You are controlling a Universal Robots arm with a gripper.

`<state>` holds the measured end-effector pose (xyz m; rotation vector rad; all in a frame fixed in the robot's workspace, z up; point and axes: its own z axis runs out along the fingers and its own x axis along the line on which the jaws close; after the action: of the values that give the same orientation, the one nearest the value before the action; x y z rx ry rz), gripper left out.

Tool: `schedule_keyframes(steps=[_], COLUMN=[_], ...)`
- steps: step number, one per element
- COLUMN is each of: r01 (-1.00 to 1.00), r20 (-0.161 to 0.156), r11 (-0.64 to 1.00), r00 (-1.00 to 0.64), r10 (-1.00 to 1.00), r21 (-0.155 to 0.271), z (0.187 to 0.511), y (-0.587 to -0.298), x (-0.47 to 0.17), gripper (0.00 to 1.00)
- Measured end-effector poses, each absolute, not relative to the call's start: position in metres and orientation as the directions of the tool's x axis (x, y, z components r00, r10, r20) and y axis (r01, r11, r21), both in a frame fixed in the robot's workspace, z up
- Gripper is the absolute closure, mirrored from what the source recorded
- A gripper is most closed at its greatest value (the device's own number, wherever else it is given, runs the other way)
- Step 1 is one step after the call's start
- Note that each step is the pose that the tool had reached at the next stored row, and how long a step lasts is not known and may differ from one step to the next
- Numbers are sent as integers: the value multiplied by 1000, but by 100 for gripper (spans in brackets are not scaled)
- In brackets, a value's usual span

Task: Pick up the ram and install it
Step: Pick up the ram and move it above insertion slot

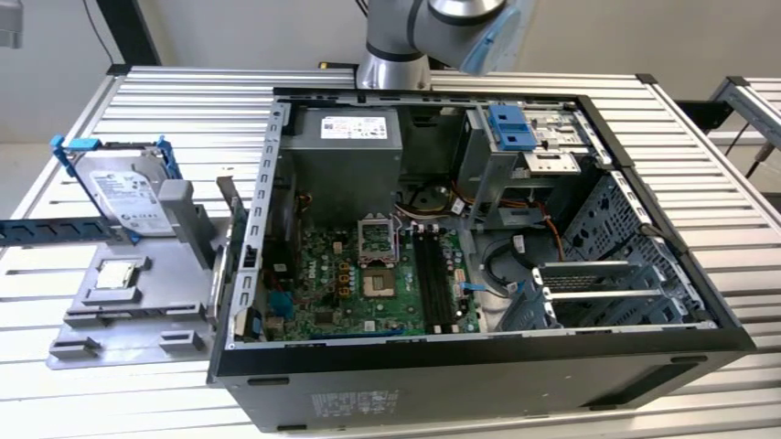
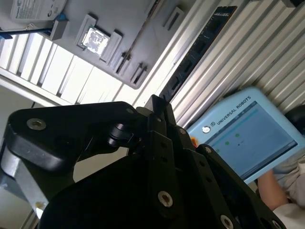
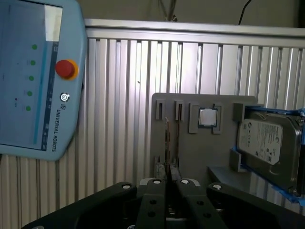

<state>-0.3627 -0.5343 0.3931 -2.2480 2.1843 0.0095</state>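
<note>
the gripper (image 3: 167, 170) is clamped narrow on the ram (image 2: 196, 50), over the grey tray (image 3: 200, 152).

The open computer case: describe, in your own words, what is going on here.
A robot arm is doing the work. Its gripper is shut on the ram, held above the slatted table. The grey tray with the hard drive and processor lies beside the computer case. The motherboard's black slots look empty, so the ram is not yet installed.

ram (image 3: 167, 138) edge-on, one end hidden behind hand (image 3: 168, 168), hard drive (image 3: 269, 143) cropped
</note>
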Motion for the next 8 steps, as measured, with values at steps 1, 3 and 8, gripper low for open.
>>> schedule_keyframes(steps=[1,3,8], r01=[-1000,-1000,-1000], r20=[-9,-9,-9], r11=[-29,-29,-29], r00=[29,29,29], r10=[-1000,-1000,-1000], r21=[-1,-1,-1], z=[393,393,393], y=[-534,-534,-534], x=[-360,-354,-337], gripper=[100,100,100])
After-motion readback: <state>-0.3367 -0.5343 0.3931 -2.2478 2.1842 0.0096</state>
